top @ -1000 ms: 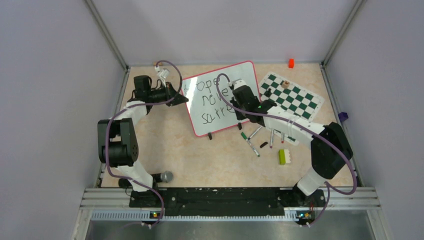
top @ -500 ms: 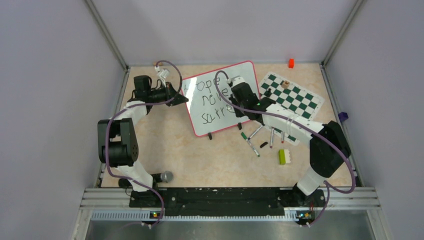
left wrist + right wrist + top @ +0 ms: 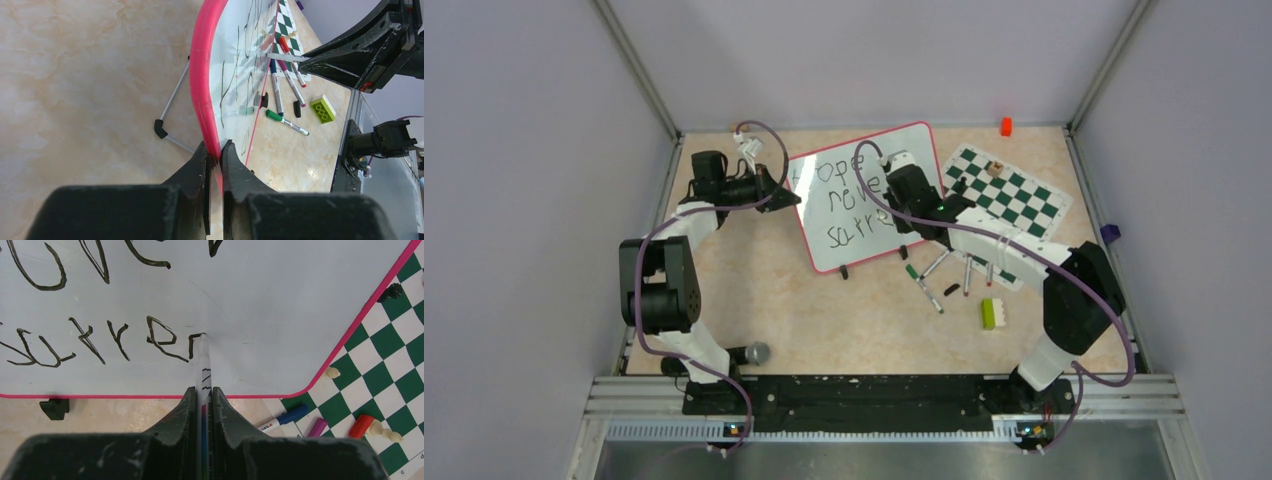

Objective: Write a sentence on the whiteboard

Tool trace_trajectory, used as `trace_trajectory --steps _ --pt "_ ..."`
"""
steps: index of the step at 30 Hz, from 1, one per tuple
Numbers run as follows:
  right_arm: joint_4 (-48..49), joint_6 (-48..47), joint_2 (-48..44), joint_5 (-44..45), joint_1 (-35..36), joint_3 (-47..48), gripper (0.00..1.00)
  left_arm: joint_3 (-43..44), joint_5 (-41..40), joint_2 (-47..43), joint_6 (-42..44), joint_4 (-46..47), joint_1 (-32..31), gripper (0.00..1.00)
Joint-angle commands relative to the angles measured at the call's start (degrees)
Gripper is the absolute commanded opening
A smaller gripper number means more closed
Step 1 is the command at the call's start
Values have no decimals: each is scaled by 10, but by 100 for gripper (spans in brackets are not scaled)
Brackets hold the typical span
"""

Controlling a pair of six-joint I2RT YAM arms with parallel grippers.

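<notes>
Though unclear overhead, right end effector (image 3: 202, 391) clamped on marker (image 3: 204, 365), left end effector (image 3: 215, 150) on whiteboard (image 3: 201, 75) rim.

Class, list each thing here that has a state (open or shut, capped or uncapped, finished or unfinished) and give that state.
Glossy white whiteboard with pink rim: propped at a tilt, rim clamped.
Dark handwritten sentence: unfinished, third line breaks off mid-word.
Left gripper: shut on the whiteboard's rim.
Right gripper: shut on a white-barrelled marker, tip touching the board.
Green-capped marker: looks capped, lying loose.
</notes>
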Motion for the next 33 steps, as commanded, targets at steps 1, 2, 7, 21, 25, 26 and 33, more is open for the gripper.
trace_trajectory --steps 1,2,7,21,25,26,33 --pt "11 -2 -1 21 -11 1 0 -10 -104 18 85 -18 -18 0" --pt "11 -2 -3 20 -12 -2 0 -10 -104 17 85 -18 -18 0" --pt "9 -1 -11 20 -11 -19 0 -11 -104 17 85 -18 -18 0" --pt "1 -1 -27 -12 -11 -43 0 -11 -104 18 85 -18 -18 0" --pt "-7 -3 -29 -8 -11 -33 0 -11 -104 18 85 -18 -18 0" --pt "-8 -2 -32 -9 -11 -30 0 -10 -104 18 85 -18 -18 0" --pt "-5 4 -60 -57 -15 -5 0 -11 -104 19 85 -17 -18 0"
